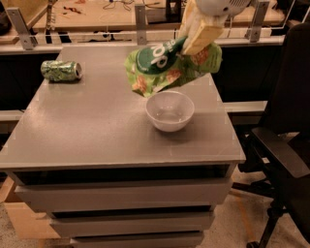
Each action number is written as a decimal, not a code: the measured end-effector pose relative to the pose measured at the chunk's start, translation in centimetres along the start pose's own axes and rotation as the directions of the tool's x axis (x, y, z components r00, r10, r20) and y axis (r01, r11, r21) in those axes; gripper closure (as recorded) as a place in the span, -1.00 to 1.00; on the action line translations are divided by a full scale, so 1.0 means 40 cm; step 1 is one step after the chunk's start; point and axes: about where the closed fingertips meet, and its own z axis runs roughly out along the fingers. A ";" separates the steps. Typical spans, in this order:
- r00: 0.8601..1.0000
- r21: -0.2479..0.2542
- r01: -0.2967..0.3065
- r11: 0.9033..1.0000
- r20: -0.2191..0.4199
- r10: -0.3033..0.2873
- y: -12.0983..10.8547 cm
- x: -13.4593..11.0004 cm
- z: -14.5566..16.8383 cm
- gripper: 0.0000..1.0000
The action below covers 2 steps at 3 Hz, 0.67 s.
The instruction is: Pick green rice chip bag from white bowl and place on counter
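Observation:
The green rice chip bag [167, 65] hangs in the air above the white bowl [170, 111], clear of its rim. My gripper [197, 38] comes down from the top of the view and is shut on the bag's upper right part. The bag is crumpled, with its dark-green oval logo facing up and left. The white bowl stands empty on the right half of the grey counter [92, 121].
A small green drink can [60, 70] lies on its side at the counter's far left. A black office chair [286, 140] stands close to the counter's right side. A cluttered wooden bench [97, 12] with metal posts runs behind the counter.

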 end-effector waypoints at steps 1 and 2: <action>1.000 0.054 0.008 0.999 0.017 -0.009 -0.029 -0.017 -0.035 1.00; 1.000 0.063 0.009 0.998 0.021 -0.010 -0.036 -0.021 -0.032 1.00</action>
